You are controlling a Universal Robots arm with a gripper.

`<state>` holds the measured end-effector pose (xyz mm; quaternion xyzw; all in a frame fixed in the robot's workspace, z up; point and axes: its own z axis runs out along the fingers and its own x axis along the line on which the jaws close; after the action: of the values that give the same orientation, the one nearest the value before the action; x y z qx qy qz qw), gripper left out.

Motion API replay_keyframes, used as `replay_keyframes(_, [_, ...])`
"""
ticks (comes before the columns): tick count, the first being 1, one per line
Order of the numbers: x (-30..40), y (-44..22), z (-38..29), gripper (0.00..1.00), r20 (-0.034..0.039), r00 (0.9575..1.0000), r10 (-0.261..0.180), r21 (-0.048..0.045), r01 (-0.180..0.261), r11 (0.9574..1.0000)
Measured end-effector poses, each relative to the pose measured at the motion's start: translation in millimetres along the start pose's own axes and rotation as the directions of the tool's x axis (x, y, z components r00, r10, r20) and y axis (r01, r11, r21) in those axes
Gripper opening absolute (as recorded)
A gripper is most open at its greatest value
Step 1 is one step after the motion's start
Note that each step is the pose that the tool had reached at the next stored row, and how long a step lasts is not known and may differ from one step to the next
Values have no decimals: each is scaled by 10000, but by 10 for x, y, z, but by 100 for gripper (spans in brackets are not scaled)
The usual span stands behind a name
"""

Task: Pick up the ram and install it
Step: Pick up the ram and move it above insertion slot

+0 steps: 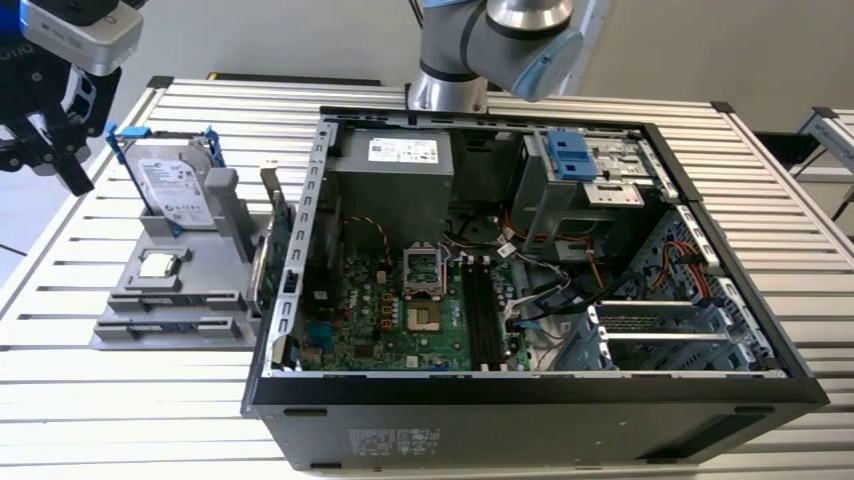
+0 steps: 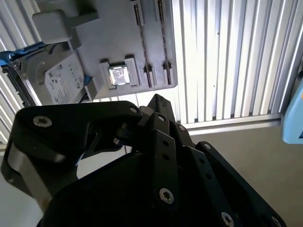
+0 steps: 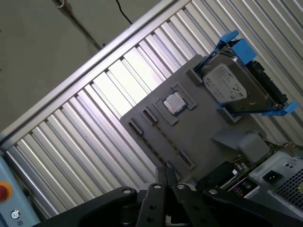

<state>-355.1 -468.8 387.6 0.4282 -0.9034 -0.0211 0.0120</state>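
Observation:
My gripper [image 1: 76, 172] hangs at the exterior view's far left, above the slatted table and beside the grey parts holder [image 1: 140, 325]. In both wrist views the black fingertips [image 3: 166, 174] [image 2: 158, 101] meet with nothing between them. The holder's long narrow slots [image 3: 184, 161] [image 2: 162, 28] each hold a ram stick. I can make out the ram in every view. The open computer case [image 1: 534, 400] lies to the exterior view's right of the holder. Black memory slots [image 1: 481, 315] run along its motherboard.
On the holder stand a silver hard drive in a blue frame [image 1: 171, 190] [image 3: 232, 85] and a small square processor [image 1: 158, 265] [image 3: 173, 102]. A green expansion card [image 1: 278, 275] stands between holder and case. The arm's base [image 1: 454, 90] rises behind the case.

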Motion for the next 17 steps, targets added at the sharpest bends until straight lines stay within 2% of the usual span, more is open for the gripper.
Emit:
replay_keyframes(8, [0, 1, -4, 0, -8, 9997, -239, -2, 239, 9997])
replay_keyframes(17, [0, 0, -4, 0, 3, 9997, -244, -11, 244, 9997])
